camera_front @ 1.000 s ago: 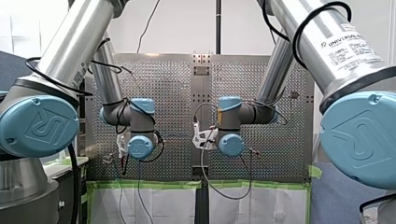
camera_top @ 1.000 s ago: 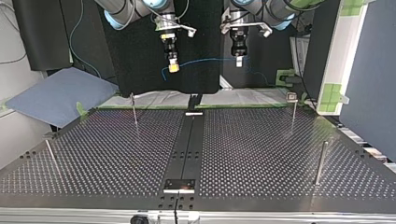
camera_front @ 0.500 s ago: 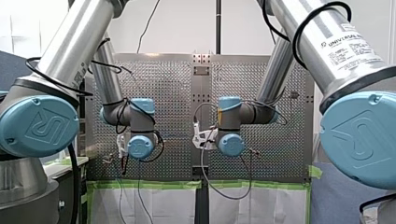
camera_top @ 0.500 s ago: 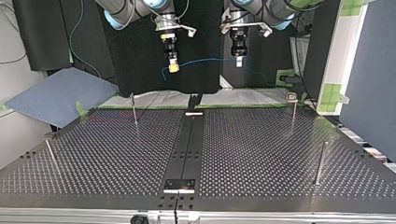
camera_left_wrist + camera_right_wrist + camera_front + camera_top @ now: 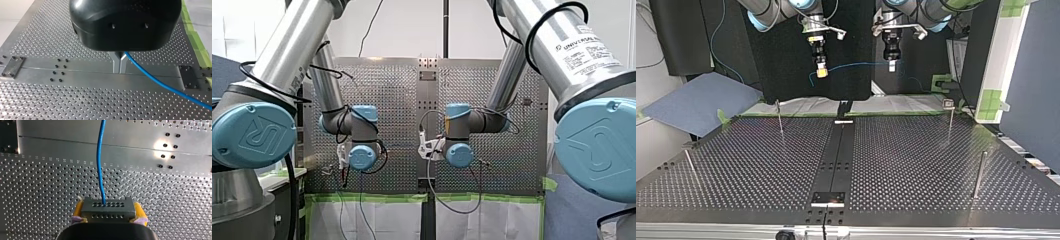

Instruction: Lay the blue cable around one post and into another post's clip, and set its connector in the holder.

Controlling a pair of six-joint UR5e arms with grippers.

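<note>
Now | right gripper (image 5: 821, 73) clamping the connector (image 5: 107, 205) | left gripper (image 5: 119, 65) pinching the blue cable (image 5: 160, 83), aloft near the table's (image 5: 936, 165) arm-side edge | you're risking slip — thin cable sliding through metal fingers (image 5: 115, 63).

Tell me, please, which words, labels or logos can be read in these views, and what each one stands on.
"UNIVERSAL", followed by a second word only partly legible: on my right arm's silver tube, front view.
Small print beneath it: too small to read.
"UR" embossed logo: on my left arm's big blue joint cap and my right arm's big blue joint cap, front view.
Top and wrist views: no text.
</note>
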